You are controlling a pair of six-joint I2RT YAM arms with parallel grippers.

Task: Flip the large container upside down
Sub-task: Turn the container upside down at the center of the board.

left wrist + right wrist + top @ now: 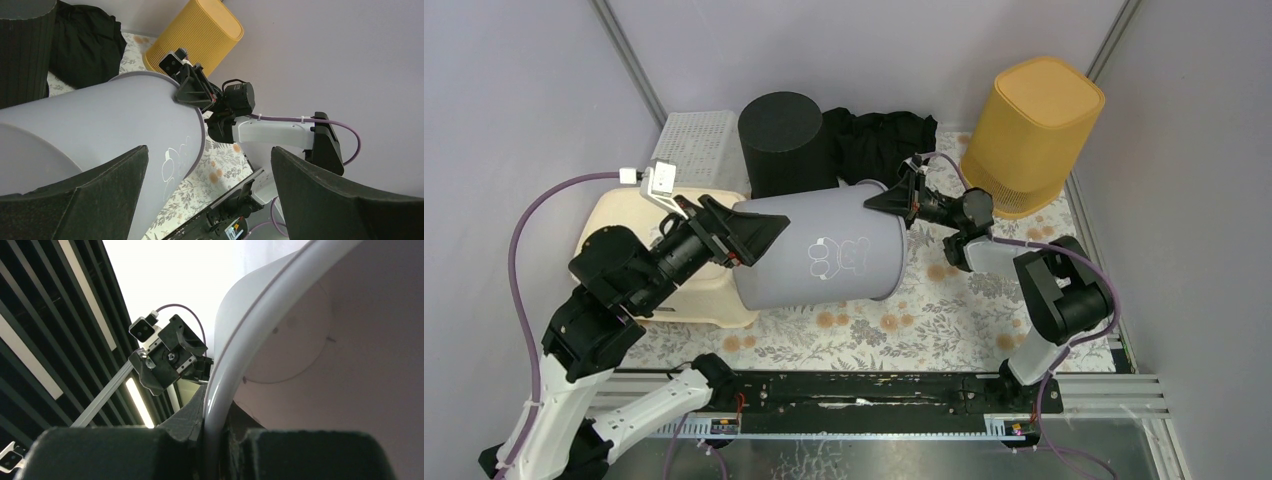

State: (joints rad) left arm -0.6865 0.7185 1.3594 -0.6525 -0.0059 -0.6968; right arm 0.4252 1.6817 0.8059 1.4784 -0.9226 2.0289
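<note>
Right hand [894,200]: clenched on the upper rim of the large container [824,250], one finger inside the mouth and one outside; the right wrist view shows the rim pinched between them.
Left hand [209,152]: released, jaws spread wide at the container's base end. In the left wrist view one finger [90,200] sits close against the grey wall and the other [340,195] stands out in free air; whether the near finger touches the wall cannot be told.
Large container: pale grey, lying on its side at the centre of the top view, mouth toward the right of the frame and base toward the left, with a white outline drawing on its wall. Whether it rests on the tabletop [874,330] cannot be told.
Cream plastic item [624,225]: at the left of the frame, under the left arm, its edge beside the container's base end.
Black ribbed bin [784,140]: just behind the container, upper centre.
Black cloth [879,140]: bunched beside that bin, toward the right.
White perforated basket [696,148]: upper left, against the back wall.
Yellow bin [1029,130]: upper right corner, bottom up and tilted.
Tabletop: covered in a floral print.
</note>
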